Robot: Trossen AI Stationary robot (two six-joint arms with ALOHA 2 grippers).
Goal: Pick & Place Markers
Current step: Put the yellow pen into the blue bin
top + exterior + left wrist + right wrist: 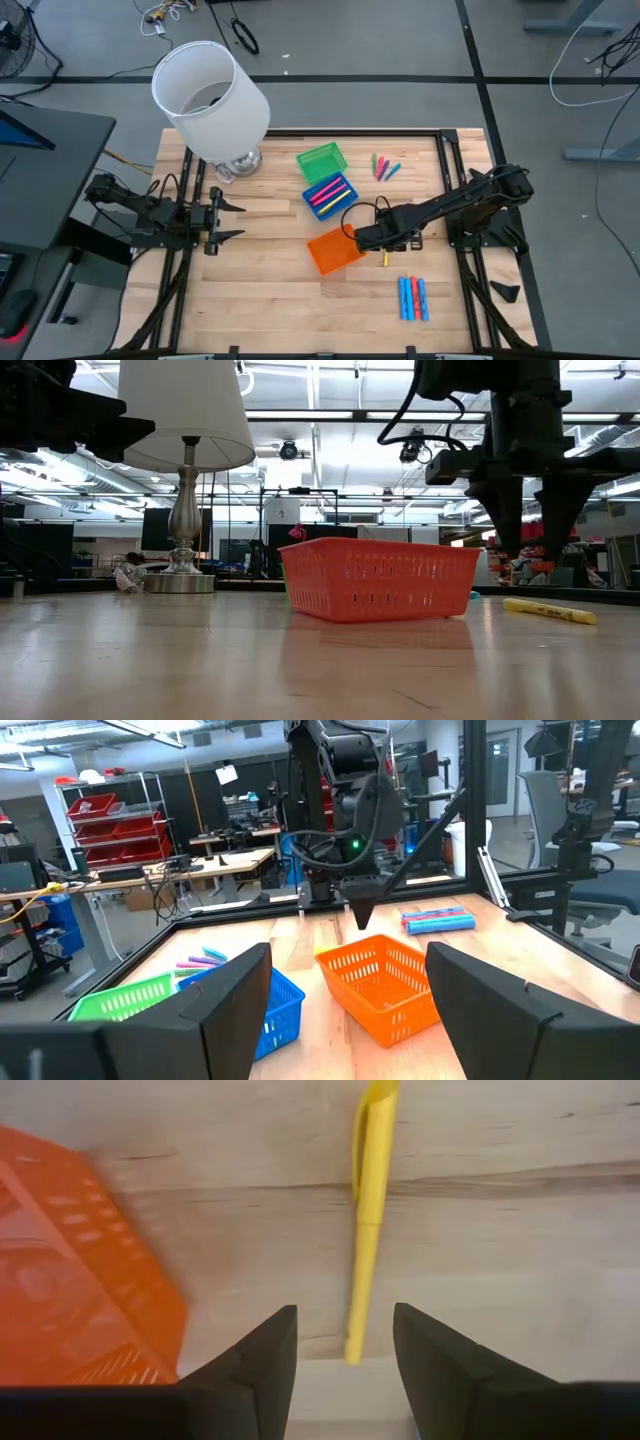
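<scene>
A yellow marker (365, 1220) lies flat on the wooden table (270, 290), just right of the orange tray (335, 250). My right gripper (345, 1345) hangs over it, open and pointing down. In the low view its fingertips (532, 550) stand clear above the marker (550, 611). More markers lie in a group at the far right (384, 166), and blue and red ones lie near the front right (413, 298). The blue tray (330, 195) holds several pink and yellow markers. My left gripper (235, 220) waits open at the table's left side.
A green tray (322, 160) stands beyond the blue one. A table lamp with a white shade (210, 95) stands at the far left. Bare wood lies at the front left of the table.
</scene>
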